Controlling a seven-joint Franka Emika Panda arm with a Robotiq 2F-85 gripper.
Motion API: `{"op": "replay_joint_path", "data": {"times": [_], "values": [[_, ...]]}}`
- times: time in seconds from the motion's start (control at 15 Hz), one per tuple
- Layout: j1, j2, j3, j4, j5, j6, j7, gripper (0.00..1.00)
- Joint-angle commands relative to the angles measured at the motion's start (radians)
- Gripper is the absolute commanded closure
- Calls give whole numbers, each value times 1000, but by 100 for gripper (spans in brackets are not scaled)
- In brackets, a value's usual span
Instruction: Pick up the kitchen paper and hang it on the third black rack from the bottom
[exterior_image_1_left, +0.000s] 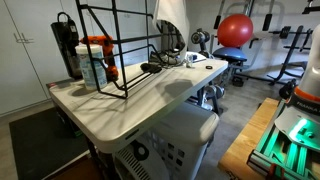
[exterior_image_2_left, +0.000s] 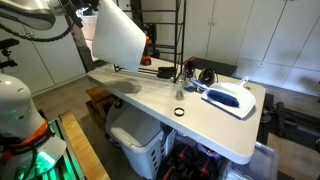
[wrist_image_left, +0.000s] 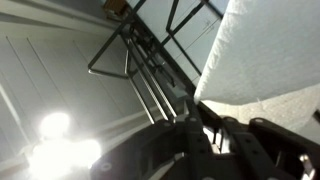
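**White sheet in the air, not yet on the rack**

White and wide, the kitchen paper (exterior_image_2_left: 118, 38) hangs above the far end of the desk (exterior_image_2_left: 200, 125), clear of the surface and touching nothing that I can see. In an exterior view it shows at the top of the picture (exterior_image_1_left: 168, 20), just beside the black wire rack (exterior_image_1_left: 105, 45). In the wrist view the sheet (wrist_image_left: 265, 50) fills the upper right corner and the rack's bars (wrist_image_left: 140, 65) run beside it, near but apart.

The gripper (wrist_image_left: 210, 140) is dark and blurred in the wrist view. Since the paper hangs freely with no other support, I judge that the gripper is pinching the kitchen paper at its upper edge.

The step in hand seems to be the carry toward the rack. To do it well, the operator should first count the horizontal bars from the bottom, because the pictures do not separate them clearly. The sheet should then be lifted higher than the third bar and moved across it, so that about half falls on each side. A slow motion is better here, as the paper is light and will swing or fold. The pinch should open only when the sheet lies over the bar. The orange power drill and the wipes tub (exterior_image_1_left: 95, 60) under the rack are a thing to avoid
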Motion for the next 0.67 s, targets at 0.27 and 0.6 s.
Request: {"op": "replay_joint_path", "data": {"times": [0.27,0.6], "values": [[-11,155,45,215,-263,-343,-55,99],[9,174,19,241,-284,-445,-73,94]]}}
